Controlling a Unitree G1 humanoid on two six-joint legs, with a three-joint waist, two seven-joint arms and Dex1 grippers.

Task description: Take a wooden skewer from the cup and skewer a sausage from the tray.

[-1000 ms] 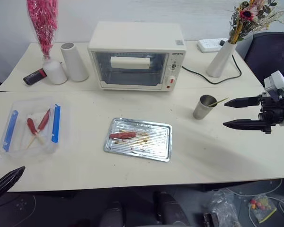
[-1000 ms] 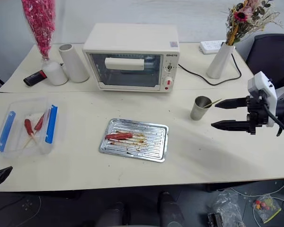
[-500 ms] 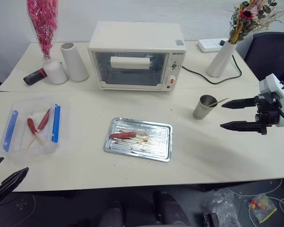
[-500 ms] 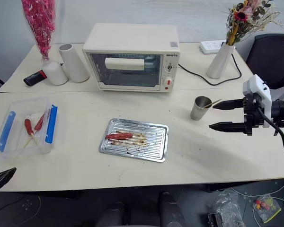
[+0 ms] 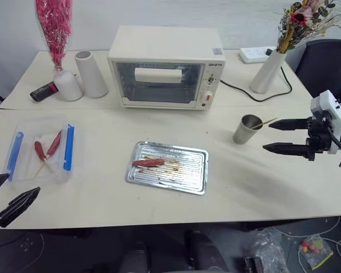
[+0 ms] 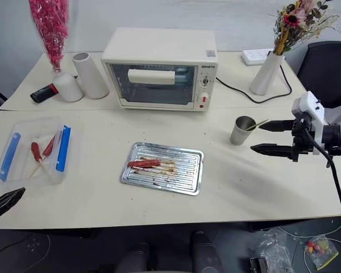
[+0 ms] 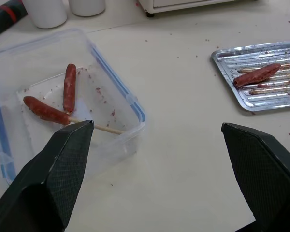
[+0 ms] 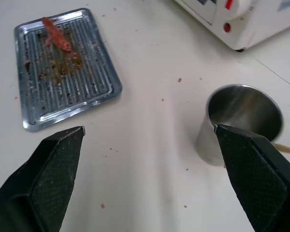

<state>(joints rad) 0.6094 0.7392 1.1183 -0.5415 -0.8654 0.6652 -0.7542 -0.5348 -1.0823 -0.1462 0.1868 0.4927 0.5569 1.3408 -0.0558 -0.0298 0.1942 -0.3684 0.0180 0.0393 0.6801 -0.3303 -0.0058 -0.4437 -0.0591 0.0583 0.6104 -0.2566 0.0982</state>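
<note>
Cream tabletop (image 5: 244, 187) carries all items. Head view: the right hand (image 5: 275, 136) hovers with both fingers spread wide, released and empty, just beside the cup (image 5: 247, 129), fingertips pointing toward it. The wooden skewer (image 5: 263, 121) leans out of the cup rim toward the upper finger of that hand. The tray (image 5: 196, 177) lies well apart from the right hand, beyond the cup, with the sausage (image 5: 148, 162) at its far end. The left hand (image 5: 8, 195) hangs off the near tabletop edge, fingers spread, released, near the clear plastic box (image 5: 23, 170).

Left wrist view: the clear plastic box sits ahead of the left hand (image 7: 157, 133), holding two sausages, both on sticks; the tray lies ahead and off to the other side.

Right wrist view: the cup stands just ahead of one finger (image 8: 258, 179) of the right hand; the tray lies farther ahead.
</note>
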